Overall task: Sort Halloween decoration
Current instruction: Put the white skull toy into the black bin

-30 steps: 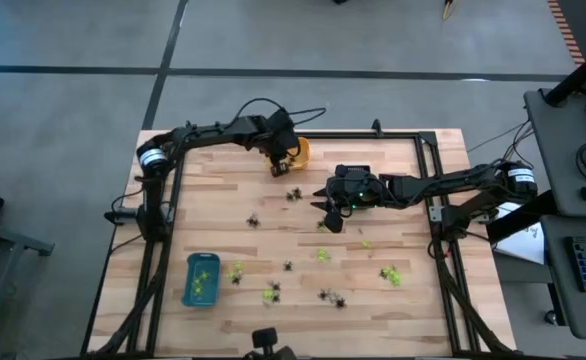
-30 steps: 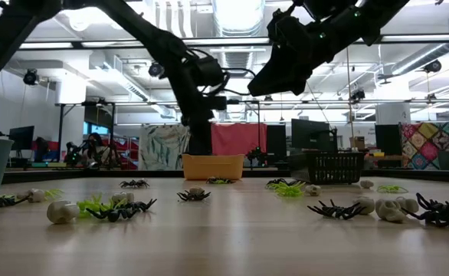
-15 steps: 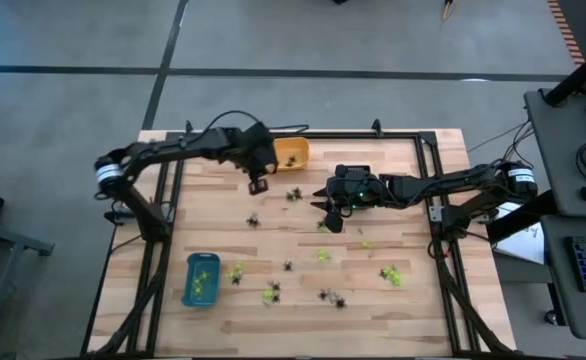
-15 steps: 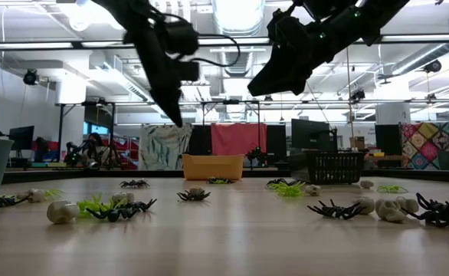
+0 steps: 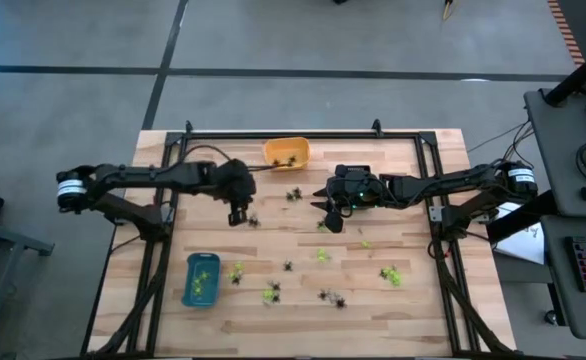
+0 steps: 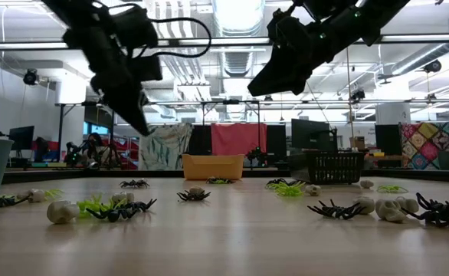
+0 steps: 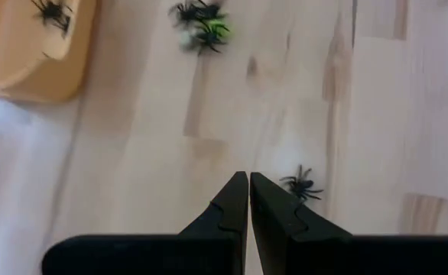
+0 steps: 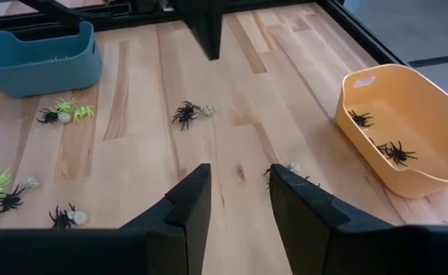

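Butcher-block planks inside a black frame make up the work table, and it is strewn with small Halloween trinkets — black spiders, lime-green pieces and whitish skull-like bits — mostly across the middle and the near half. An orange tray sits at the far edge with a few black spiders in it, which suggests that colour is being gathered there; a blue tray near the left front corner holds green pieces.

The left gripper hangs above the table's left-centre, fingers pressed together with nothing between them. Just beside it lies a lone black spider, apart from the fingertips in the left wrist view — I judge this to be its next pick, which would mean opening before it goes down.

The right gripper waits over the middle of the table with its fingers standing apart and empty. Beneath and just ahead of it a spider lies beside a whitish piece, partly hidden by one finger. Another black spider lies farther off toward the blue tray.

Sorting looks far from finished: most trinkets lie loose, several in mixed clumps that will be fiddly to separate.
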You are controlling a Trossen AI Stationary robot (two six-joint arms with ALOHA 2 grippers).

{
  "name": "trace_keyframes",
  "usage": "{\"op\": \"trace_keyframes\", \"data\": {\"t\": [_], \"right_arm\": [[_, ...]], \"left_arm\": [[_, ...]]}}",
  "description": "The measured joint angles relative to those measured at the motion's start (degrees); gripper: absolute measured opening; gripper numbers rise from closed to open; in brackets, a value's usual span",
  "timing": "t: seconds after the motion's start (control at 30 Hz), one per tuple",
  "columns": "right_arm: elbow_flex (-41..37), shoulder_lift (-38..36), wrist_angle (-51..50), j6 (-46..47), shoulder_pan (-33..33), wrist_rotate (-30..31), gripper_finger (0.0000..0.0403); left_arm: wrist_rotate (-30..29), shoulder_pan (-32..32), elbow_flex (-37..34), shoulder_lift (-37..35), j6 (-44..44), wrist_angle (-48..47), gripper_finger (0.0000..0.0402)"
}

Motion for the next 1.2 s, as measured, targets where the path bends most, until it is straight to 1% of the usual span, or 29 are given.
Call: {"op": "trace_keyframes", "data": {"t": [0.07,0.17,0.23,0.37,0.5,0.53,0.63,0.77,0.9,1.03,1.2], "right_arm": [[0.0,0.0,-0.01,0.4,0.0,0.0,0.0129],[0.0,0.0,-0.01,0.46,0.0,-0.02,0.0133],[0.0,0.0,-0.01,0.45,0.0,-0.04,0.0136],[0.0,0.0,-0.03,0.49,0.0,-0.04,0.0135],[-0.02,0.81,-0.12,2.95,0.0,-0.04,0.013],[-0.02,1.06,-0.14,3.47,0.02,-0.03,0.0128],[-0.07,1.25,-0.39,4.18,0.32,-0.03,0.0125],[-0.07,1.21,-0.44,4.16,0.96,-0.07,0.0128],[-0.07,1.14,-0.47,4.16,1.29,-0.07,0.013],[-0.07,1.14,-0.45,4.1,1.27,-0.05,0.0126],[-0.07,1.11,-0.47,4.03,1.27,-0.06,0.0123]], "left_arm": [[0.0,-0.34,-2.54,-0.89,-2.75,2.21,0.0],[0.01,-0.83,-5.02,-1.71,-5.15,2.4,0.0],[1.07,-1.23,-6.14,-2.23,-5.84,2.65,0.0],[2.93,-1.94,-7.82,-3.18,-6.52,5.12,0.0],[2.17,-2.04,-8.79,-3.32,-7.74,7.2,0.0],[1.22,-2.05,-8.89,-3.15,-8.3,8.33,0.0],[1.03,-2.11,-9.02,-2.09,-9.05,11.56,0.0003],[1.38,-2.49,-9.02,0.13,-8.88,13.22,0.003],[1.25,-2.83,-9.19,2.81,-8.21,13.02,0.0078],[-0.73,-3.22,-9.35,5.59,-8.22,13.87,0.0121],[-1.77,-3.2,-9.35,8.91,-10.88,16.59,0.0151]]}}
